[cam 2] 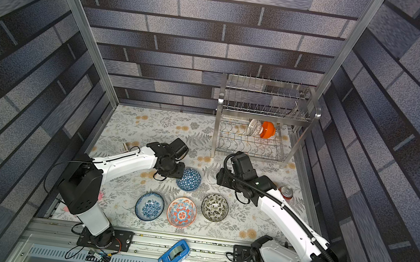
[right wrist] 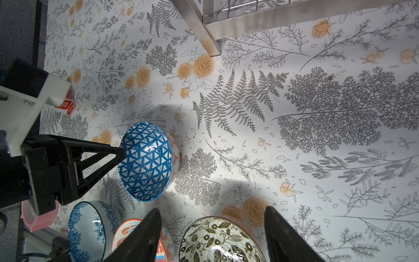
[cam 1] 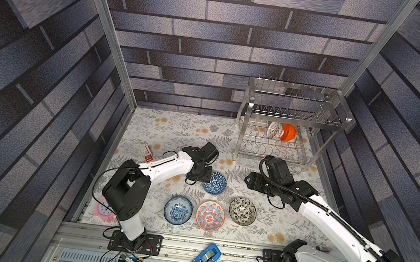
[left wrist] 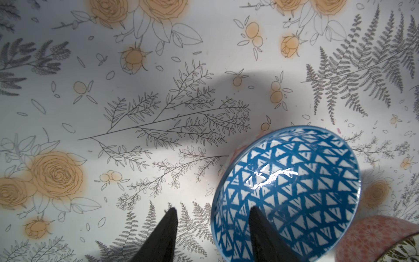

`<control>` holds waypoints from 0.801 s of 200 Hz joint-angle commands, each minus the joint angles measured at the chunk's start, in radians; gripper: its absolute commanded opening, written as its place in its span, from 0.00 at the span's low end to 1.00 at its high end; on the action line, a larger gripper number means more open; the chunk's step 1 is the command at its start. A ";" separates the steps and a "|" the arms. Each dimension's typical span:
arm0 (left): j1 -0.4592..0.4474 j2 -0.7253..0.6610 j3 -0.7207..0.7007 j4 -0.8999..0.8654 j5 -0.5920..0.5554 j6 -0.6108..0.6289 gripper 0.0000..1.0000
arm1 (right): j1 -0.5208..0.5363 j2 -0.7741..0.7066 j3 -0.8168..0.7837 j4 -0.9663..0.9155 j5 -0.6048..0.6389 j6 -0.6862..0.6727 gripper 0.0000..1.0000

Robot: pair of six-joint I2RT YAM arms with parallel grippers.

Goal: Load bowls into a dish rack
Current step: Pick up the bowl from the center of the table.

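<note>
Blue triangle-patterned bowl [cam 1: 214, 183] sits upright at mid-frame in both top views. The left gripper [left wrist: 210, 208] is spread astride its rim, one finger inside and one outside.

Below it lie the blue-white floral bowl [cam 1: 178, 210], medallion bowl [cam 1: 210, 216] and black-and-white floral bowl [cam 1: 242, 211] — the last under the right gripper [right wrist: 213, 209], wide apart and empty.

At upper right, the dish rack [cam 1: 292, 117] holds the white lattice bowl [cam 1: 274, 130] and orange bowl [cam 1: 288, 133] on its lower tier.

Around them are a red box [cam 1: 146, 153], pink clock [cam 1: 103, 207] and red can [cam 2: 285, 191] — print too small to read.

No legible text or labels anywhere
</note>
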 commanded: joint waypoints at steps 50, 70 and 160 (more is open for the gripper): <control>-0.014 0.060 0.036 -0.021 -0.041 0.003 0.35 | 0.007 0.020 0.008 -0.004 0.003 -0.002 0.68; -0.018 0.070 0.036 -0.016 -0.040 0.000 0.30 | 0.007 0.020 0.005 -0.004 0.003 -0.003 0.66; -0.023 0.086 0.040 -0.012 -0.035 -0.021 0.14 | 0.008 0.005 -0.003 -0.012 0.006 0.003 0.61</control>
